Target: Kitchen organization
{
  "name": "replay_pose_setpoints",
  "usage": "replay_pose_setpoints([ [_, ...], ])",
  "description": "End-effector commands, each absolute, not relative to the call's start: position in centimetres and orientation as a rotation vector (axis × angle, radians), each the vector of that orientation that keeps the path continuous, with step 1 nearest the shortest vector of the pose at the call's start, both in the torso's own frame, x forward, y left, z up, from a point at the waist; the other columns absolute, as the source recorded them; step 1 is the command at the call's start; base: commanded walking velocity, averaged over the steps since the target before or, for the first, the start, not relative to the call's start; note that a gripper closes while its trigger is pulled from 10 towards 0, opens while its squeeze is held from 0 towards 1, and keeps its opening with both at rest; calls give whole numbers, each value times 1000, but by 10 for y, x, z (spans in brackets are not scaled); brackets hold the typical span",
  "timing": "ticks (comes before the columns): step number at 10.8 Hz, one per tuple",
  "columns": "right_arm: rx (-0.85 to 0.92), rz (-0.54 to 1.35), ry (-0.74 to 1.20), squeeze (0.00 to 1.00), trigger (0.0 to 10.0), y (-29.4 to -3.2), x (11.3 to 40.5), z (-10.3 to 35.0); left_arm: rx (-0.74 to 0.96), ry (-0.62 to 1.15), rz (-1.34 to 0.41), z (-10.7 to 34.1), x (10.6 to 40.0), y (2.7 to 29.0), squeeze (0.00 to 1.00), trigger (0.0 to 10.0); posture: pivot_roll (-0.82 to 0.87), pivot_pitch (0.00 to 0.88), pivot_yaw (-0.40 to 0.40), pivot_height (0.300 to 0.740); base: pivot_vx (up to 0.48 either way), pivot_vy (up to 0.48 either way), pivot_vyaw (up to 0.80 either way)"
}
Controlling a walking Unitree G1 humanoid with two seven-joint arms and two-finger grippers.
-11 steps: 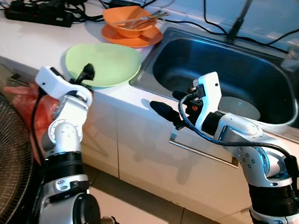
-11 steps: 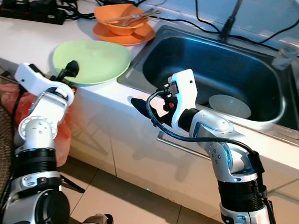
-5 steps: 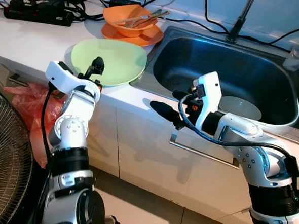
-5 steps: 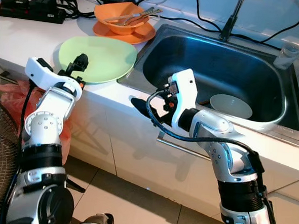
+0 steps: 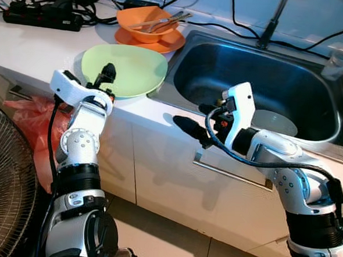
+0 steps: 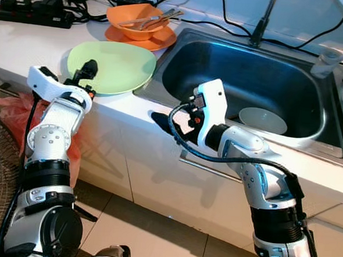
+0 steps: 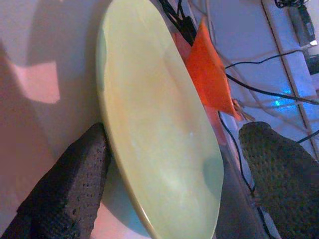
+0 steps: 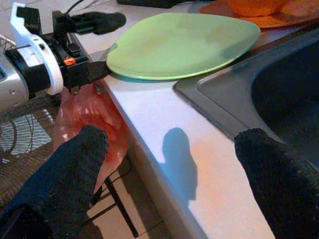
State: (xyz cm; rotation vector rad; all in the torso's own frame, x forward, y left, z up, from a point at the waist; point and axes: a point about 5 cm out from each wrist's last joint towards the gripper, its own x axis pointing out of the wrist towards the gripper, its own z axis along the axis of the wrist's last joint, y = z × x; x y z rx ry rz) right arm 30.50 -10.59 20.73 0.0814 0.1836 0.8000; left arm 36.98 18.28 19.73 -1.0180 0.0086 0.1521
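A light green plate [image 5: 128,67] lies on the white counter [image 5: 31,44], just left of the sink. My left gripper [image 5: 104,81] is open at the plate's near-left rim. In the left wrist view the plate [image 7: 159,129] lies between the two fingers [image 7: 75,174], one low by the rim and one above. My right gripper [image 5: 189,116] hovers open and empty in front of the counter edge, by the sink's front-left corner. The right wrist view looks past its fingers [image 8: 75,169] at the plate [image 8: 184,45].
An orange bowl with utensils [image 5: 147,23] sits on an orange plate behind the green one. The steel sink [image 5: 221,73] holds a white bowl [image 5: 274,122]. A power strip [image 5: 44,17] and cables lie at the back. A fan [image 5: 5,176] stands at floor level on the left, and a red bag hangs just below the counter edge there.
My left gripper has risen and reached forward, so its fingers now straddle the green plate's rim. The right arm has stayed put.
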Motion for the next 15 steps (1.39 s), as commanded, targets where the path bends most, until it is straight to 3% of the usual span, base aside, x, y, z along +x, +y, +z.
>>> replay_pose_setpoints([
  [1, 76, 777, 178, 169, 10000, -111, 305, 209, -1029, 65, 184, 185, 369, 181, 0, 0, 52, 110, -16, 740, 0, 0, 0],
  [15, 78, 801, 195, 169, 10000, -110, 303, 207, -1131, 58, 208, 185, 369, 185, 0, 0, 55, 113, -23, 740, 0, 0, 0],
])
